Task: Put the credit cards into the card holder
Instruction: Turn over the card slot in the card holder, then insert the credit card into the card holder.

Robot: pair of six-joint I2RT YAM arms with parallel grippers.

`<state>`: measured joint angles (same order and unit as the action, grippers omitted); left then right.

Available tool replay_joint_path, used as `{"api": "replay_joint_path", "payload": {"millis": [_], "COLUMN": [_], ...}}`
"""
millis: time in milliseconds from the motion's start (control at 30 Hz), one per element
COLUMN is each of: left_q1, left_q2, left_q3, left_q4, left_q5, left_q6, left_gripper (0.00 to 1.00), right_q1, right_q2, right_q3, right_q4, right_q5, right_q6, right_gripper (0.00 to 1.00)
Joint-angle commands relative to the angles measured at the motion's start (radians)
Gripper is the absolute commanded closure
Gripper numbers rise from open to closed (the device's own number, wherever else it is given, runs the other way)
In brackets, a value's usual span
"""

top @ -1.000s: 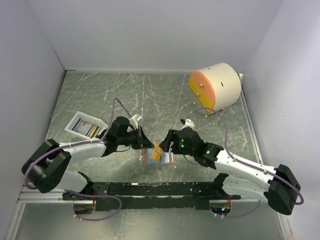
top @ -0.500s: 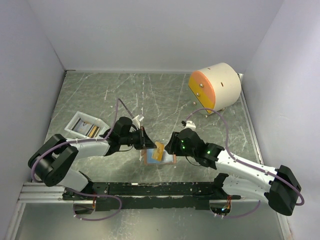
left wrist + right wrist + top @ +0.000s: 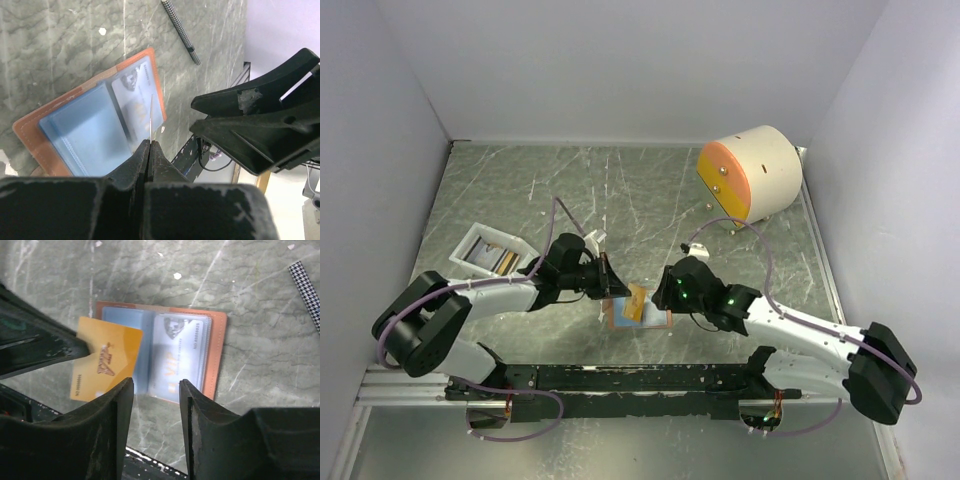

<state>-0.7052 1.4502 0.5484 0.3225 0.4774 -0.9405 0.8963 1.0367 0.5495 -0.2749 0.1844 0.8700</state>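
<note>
Card holder (image 3: 218,352) is lying open and flat on the table (image 3: 260,305), with a pale card (image 3: 182,357) sitting in one pocket. I'm pinching the orange card (image 3: 106,362) in the left gripper (image 3: 150,146) over it. Right gripper (image 3: 154,385) is hovering above, jaws apart, gripping nothing.

bright, even light comes from above. the table (image 3: 620,190) shines with pale streaks. shadows are soft and small. in both wrist views the near part is dark and blurry.

Left end effector (image 3: 149,144) pinched shut; right end effector (image 3: 155,390) jaws parted
</note>
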Motion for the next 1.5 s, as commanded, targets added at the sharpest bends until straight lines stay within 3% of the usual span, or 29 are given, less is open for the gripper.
{"api": "replay_joint_path", "payload": {"millis": [0, 300, 1467], "left_q1": [-0.008, -0.008, -0.008], "left_q2": [-0.035, 0.032, 0.118], "left_q3": [0.017, -0.032, -0.077], "left_q4": [-0.063, 0.069, 0.139], "left_q5": [-0.046, -0.004, -0.061], "left_q6": [0.011, -0.072, -0.121], "left_gripper": [0.93, 0.93, 0.93], "right_q1": [-0.034, -0.091, -0.102], "right_q2": [0.054, 0.154, 0.208], "right_q3": [0.012, -0.013, -0.137], "right_q4": [0.007, 0.042, 0.165], "right_q5": [0.015, -0.042, -0.121], "right_q6": [-0.021, -0.052, 0.015], "right_gripper": [0.6, 0.63, 0.7]}}
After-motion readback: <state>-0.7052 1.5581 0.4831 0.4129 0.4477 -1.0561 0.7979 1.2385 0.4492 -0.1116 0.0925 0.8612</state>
